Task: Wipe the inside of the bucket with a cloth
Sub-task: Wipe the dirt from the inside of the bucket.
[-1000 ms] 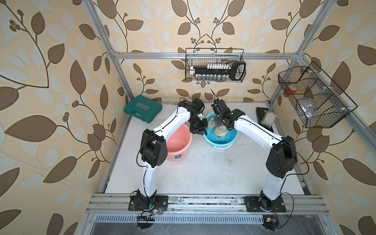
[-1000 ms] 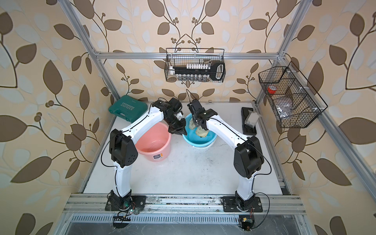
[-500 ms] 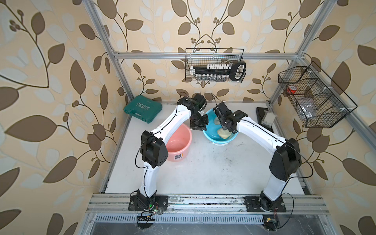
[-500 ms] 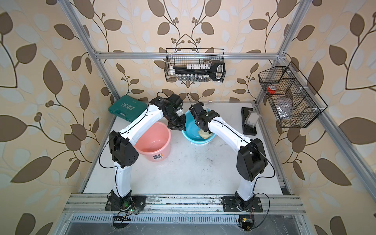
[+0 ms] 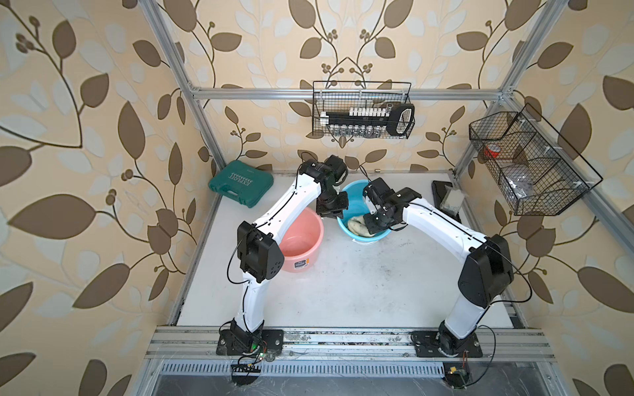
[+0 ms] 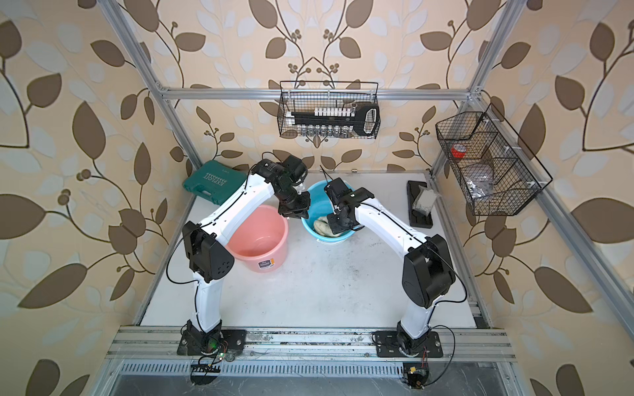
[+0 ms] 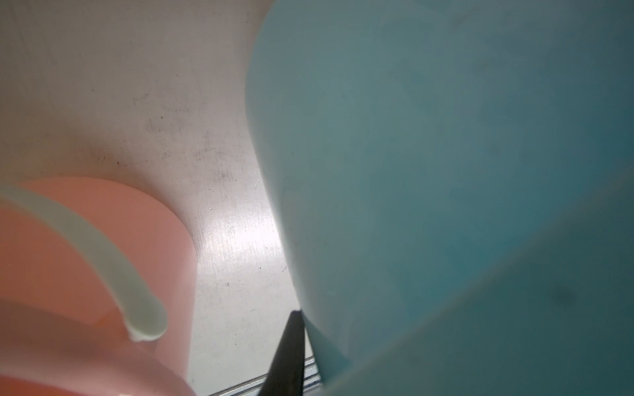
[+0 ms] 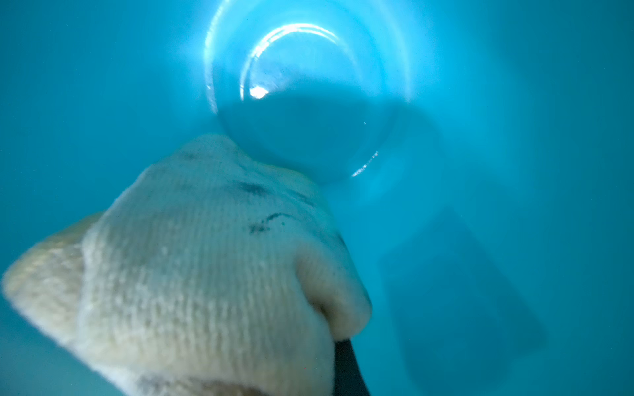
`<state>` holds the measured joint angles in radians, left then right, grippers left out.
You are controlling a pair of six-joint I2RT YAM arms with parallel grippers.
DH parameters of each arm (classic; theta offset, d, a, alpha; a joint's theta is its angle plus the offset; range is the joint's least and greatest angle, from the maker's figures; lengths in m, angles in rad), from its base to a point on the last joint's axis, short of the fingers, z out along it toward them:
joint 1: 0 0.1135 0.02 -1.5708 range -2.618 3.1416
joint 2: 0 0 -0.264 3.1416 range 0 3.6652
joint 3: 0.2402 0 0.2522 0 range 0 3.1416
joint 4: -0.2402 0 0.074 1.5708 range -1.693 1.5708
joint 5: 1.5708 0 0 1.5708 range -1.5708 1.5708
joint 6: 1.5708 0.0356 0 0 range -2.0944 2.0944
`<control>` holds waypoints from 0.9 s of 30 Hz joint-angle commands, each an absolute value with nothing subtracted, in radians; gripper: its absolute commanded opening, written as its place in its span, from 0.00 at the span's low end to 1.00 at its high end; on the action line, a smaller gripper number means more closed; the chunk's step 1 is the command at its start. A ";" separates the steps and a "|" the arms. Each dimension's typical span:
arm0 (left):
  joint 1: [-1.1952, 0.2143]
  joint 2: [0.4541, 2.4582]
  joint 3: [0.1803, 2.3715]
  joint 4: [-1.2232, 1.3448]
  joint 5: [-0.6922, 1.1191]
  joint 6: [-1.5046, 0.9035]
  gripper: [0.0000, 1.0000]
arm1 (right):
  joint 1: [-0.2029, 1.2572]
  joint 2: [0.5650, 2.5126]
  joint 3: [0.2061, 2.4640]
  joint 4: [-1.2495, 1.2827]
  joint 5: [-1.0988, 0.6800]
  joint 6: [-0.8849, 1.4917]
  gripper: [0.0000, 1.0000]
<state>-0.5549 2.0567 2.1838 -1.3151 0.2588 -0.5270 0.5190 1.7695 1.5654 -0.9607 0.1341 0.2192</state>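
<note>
The blue bucket (image 5: 355, 200) (image 6: 317, 202) stands at the back middle of the table, tipped a little. My left gripper (image 5: 334, 215) (image 6: 296, 215) is shut on its left rim; in the left wrist view one black finger (image 7: 288, 353) lies against the bucket's outer wall (image 7: 429, 154) and the other is hidden inside. My right gripper (image 5: 372, 226) (image 6: 334, 226) reaches into the bucket, shut on the pale-yellow, dark-specked cloth (image 5: 356, 224) (image 6: 320, 224). In the right wrist view the bunched cloth (image 8: 206, 274) presses on the inner wall, close to the bucket's round bottom (image 8: 308, 113).
A pink bucket (image 5: 302, 247) (image 7: 103, 257) with a pale handle stands just left of the blue one. A green tool case (image 5: 240, 183) lies at the back left and a black tray (image 5: 446, 199) at the back right. Wire baskets (image 5: 363, 115) hang on the walls.
My right gripper has dragged the cloth from the bucket's far side to its near wall. The left gripper and the bucket have shifted slightly toward the back.
</note>
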 commanded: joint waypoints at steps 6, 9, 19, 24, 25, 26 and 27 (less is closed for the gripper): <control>-0.547 2.021 2.206 -1.329 0.239 -0.508 0.00 | 0.420 1.759 1.699 -0.994 0.458 0.214 0.00; -0.548 2.024 2.209 -1.335 0.238 -0.504 0.00 | 0.416 1.709 1.685 -0.952 0.504 0.195 0.00; -0.531 2.090 2.335 -1.376 0.251 -0.505 0.00 | 0.414 1.565 1.511 -0.955 0.403 0.228 0.00; -0.531 2.111 2.357 -1.383 0.268 -0.505 0.00 | 0.414 1.503 1.465 -0.970 0.409 0.235 0.00; -0.530 2.110 2.358 -1.380 0.268 -0.507 0.00 | 0.415 1.498 1.464 -0.985 0.406 0.238 0.00; -0.531 2.110 2.358 -1.375 0.268 -0.507 0.00 | 0.416 1.492 1.461 -0.994 0.393 0.235 0.00; -0.531 2.111 2.359 -1.372 0.273 -0.507 0.00 | 0.416 1.486 1.456 -0.998 0.375 0.228 0.00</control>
